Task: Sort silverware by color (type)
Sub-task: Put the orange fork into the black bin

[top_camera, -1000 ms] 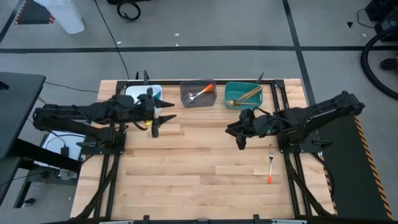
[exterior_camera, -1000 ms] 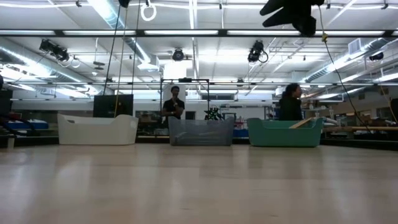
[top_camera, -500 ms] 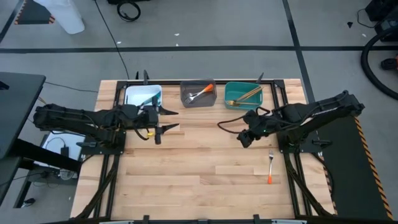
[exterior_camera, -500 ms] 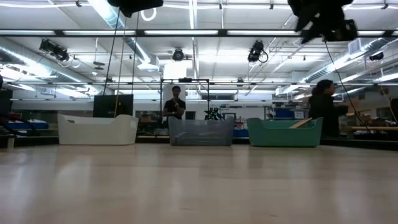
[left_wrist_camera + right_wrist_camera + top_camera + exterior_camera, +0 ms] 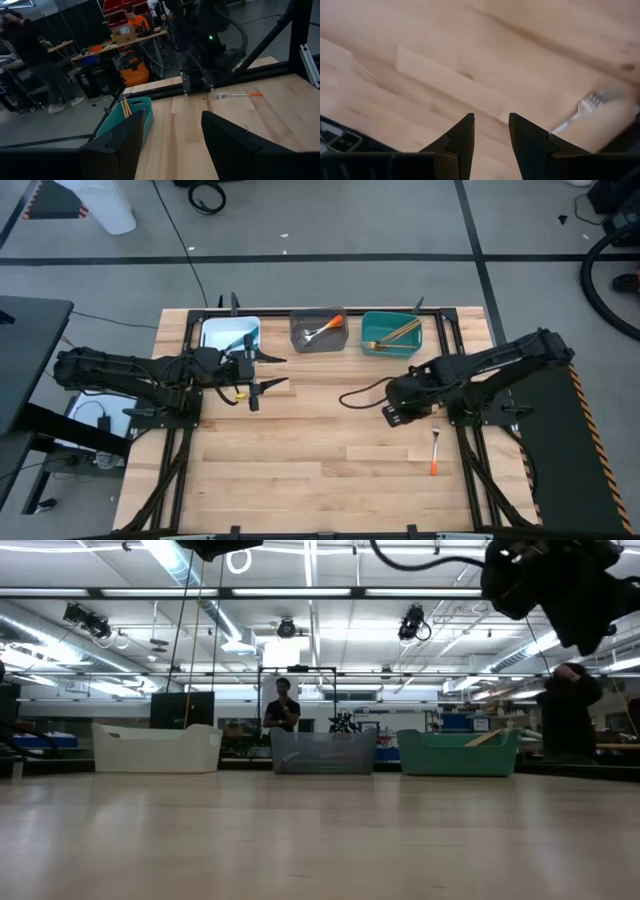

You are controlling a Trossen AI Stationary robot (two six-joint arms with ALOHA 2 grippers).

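One fork (image 5: 435, 448) with a silver head and an orange handle lies flat on the wooden table near its right edge; it also shows in the left wrist view (image 5: 237, 94) and, blurred, in the right wrist view (image 5: 590, 102). My right gripper (image 5: 395, 416) (image 5: 491, 131) hangs open above the table, pointing down, a little to the left of the fork and beyond its head, with nothing between its fingers. My left gripper (image 5: 276, 372) (image 5: 172, 132) is open, level and empty in front of the white bin. Another orange-handled fork (image 5: 324, 329) lies in the grey bin, and gold pieces (image 5: 396, 332) in the teal bin.
Three bins stand in a row along the far edge: white (image 5: 212, 332), grey (image 5: 300, 338) and teal (image 5: 368, 324). Black frame rails run along the table's sides. Bare wood lies between the arms and toward the near edge. People move in the room behind.
My right gripper has tipped from nearly level to pointing down, rolling as it went, and has sunk and moved toward the near edge, closer to the fork on the table. My left gripper sank a little and rolled, then kept still. Nothing on the table has moved.
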